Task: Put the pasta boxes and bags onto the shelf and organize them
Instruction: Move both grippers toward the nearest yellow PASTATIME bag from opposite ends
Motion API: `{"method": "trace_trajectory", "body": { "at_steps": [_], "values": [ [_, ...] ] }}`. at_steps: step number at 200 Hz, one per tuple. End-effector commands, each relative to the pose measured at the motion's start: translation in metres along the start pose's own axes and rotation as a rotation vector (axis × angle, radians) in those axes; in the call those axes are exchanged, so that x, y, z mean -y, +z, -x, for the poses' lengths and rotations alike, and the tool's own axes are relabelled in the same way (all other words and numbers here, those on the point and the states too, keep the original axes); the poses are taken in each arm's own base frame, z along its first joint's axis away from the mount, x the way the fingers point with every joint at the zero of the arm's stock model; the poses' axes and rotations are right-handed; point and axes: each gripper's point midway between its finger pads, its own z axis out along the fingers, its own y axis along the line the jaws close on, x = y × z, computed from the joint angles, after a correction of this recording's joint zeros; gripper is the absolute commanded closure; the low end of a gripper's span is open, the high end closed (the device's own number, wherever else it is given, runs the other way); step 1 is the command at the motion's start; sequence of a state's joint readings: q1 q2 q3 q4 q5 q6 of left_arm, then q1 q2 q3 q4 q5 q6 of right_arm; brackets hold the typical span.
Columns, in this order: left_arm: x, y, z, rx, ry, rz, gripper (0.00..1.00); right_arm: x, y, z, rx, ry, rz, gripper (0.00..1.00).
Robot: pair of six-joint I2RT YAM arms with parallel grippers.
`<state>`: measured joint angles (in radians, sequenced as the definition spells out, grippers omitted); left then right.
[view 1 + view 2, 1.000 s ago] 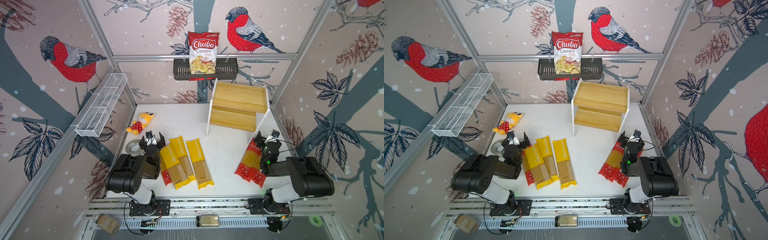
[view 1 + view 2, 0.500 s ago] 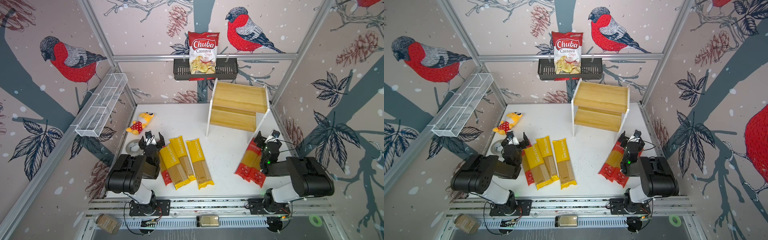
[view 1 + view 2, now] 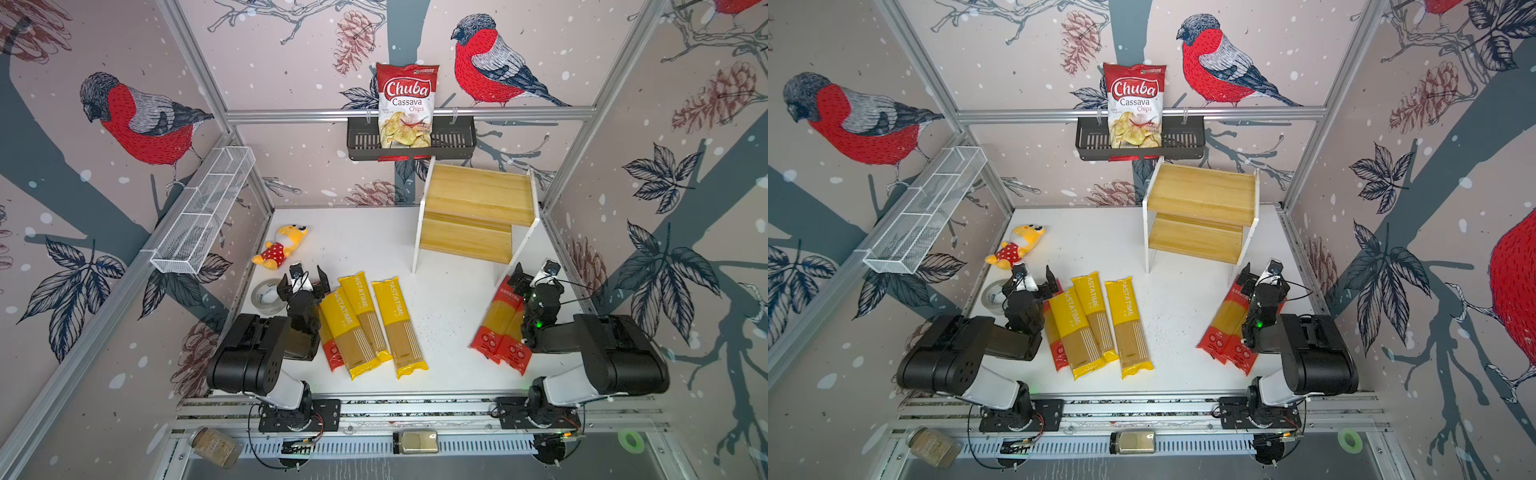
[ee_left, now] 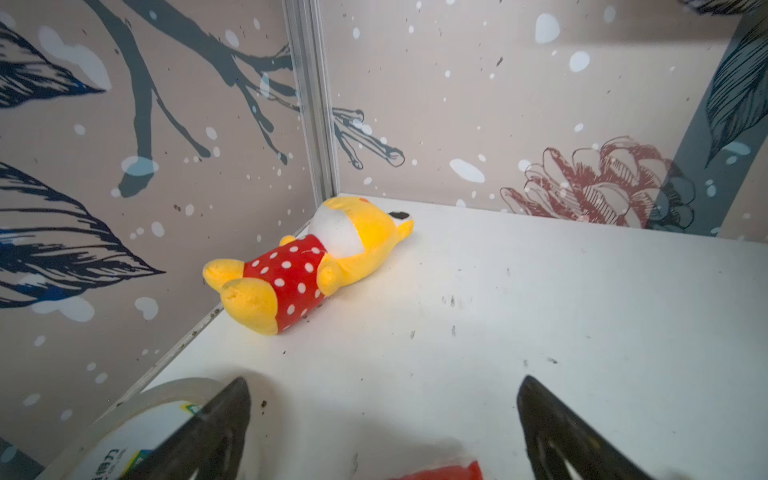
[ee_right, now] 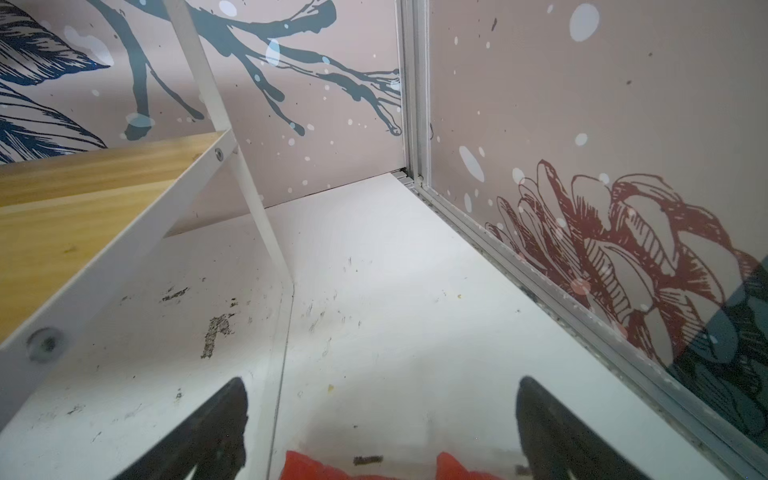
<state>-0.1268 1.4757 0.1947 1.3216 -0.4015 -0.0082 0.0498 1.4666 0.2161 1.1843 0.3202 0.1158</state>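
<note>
Three yellow PASTATIME pasta packets [image 3: 398, 328] [image 3: 1127, 328] lie side by side on the white table at front centre-left. A red-ended packet [image 3: 333, 353] is partly hidden under the leftmost one and my left arm; its red end [image 4: 444, 471] shows in the left wrist view. Two more red-ended packets [image 3: 498, 324] [image 3: 1225, 328] lie at front right, their ends [image 5: 316, 467] showing below the right gripper. The wooden shelf [image 3: 478, 216] [image 3: 1200, 208] [image 5: 83, 195] stands empty at back right. The left gripper [image 3: 304, 284] [image 4: 383, 380] is open and empty. The right gripper [image 3: 536, 278] [image 5: 381, 380] is open and empty.
A plush toy [image 3: 282, 249] [image 4: 307, 266] lies at the left wall, with a tape roll [image 3: 266, 295] [image 4: 137, 415] beside the left gripper. A Chuba chips bag [image 3: 407, 104] stands in a black basket [image 3: 453, 141] on the back wall. A white wire basket [image 3: 203, 216] hangs at left.
</note>
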Motion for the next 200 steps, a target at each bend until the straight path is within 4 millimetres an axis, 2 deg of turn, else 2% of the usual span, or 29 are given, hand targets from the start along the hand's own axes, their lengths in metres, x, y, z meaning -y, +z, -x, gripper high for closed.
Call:
{"method": "trace_trajectory", "body": {
  "at_steps": [1,14,33,46,59,74,87,100,112,119,129,138,152,170,189,200],
  "values": [
    [-0.007,-0.001,0.015,0.012,0.038,0.075,0.02,-0.009,-0.001,0.024,0.018,-0.042,-0.018,0.0],
    [-0.013,-0.005,0.019,-0.003,0.02,0.129,0.02,-0.013,0.001,0.033,-0.01,-0.032,-0.022,0.0],
    [-0.016,-0.016,0.032,0.019,-0.031,0.174,0.02,-0.013,-0.006,0.044,-0.035,0.018,-0.034,0.0],
    [-0.012,-0.021,0.041,0.013,-0.059,0.179,0.02,-0.011,-0.011,0.053,-0.076,0.062,-0.07,0.0],
    [-0.005,-0.023,0.048,-0.004,-0.075,0.142,0.02,-0.014,-0.02,0.059,-0.115,0.063,-0.09,0.0],
    [-0.005,-0.024,0.058,-0.028,-0.162,0.153,0.02,-0.02,-0.034,0.064,-0.16,0.072,-0.116,0.0],
    [-0.002,-0.025,0.065,-0.074,-0.233,0.144,0.02,-0.028,-0.045,0.069,-0.206,0.167,-0.093,0.0],
    [0.004,-0.027,0.072,-0.117,-0.314,0.107,0.02,-0.034,-0.055,0.057,-0.286,0.346,-0.037,0.0],
    [0.007,-0.032,0.073,-0.153,-0.422,0.094,0.02,-0.066,-0.067,0.05,-0.366,0.406,0.252,0.0],
    [0.007,-0.036,0.072,-0.172,-0.489,0.082,0.03,-0.072,-0.075,0.049,-0.367,0.45,0.324,0.01],
    [0.021,-0.04,0.078,-0.197,-0.504,-0.047,0.05,-0.072,-0.084,0.04,-0.39,0.487,0.327,0.07],
    [0.032,-0.046,0.087,-0.191,-0.499,-0.153,0.15,-0.074,-0.092,0.034,-0.413,0.488,0.321,0.09],
    [0.037,-0.053,0.091,-0.226,-0.5,-0.186,0.21,-0.073,-0.107,0.016,-0.467,0.481,0.274,0.1],
    [0.058,-0.063,0.094,-0.286,-0.464,-0.25,0.28,-0.082,-0.126,-0.008,-0.539,0.49,0.289,0.12],
    [0.095,-0.081,0.078,-0.368,-0.419,-0.331,0.29,-0.099,-0.145,-0.034,-0.615,0.504,0.339,0.23],
    [0.118,-0.094,0.065,-0.417,-0.403,-0.37,0.3,-0.116,-0.158,-0.047,-0.653,0.502,0.391,0.28]
  ]
}}
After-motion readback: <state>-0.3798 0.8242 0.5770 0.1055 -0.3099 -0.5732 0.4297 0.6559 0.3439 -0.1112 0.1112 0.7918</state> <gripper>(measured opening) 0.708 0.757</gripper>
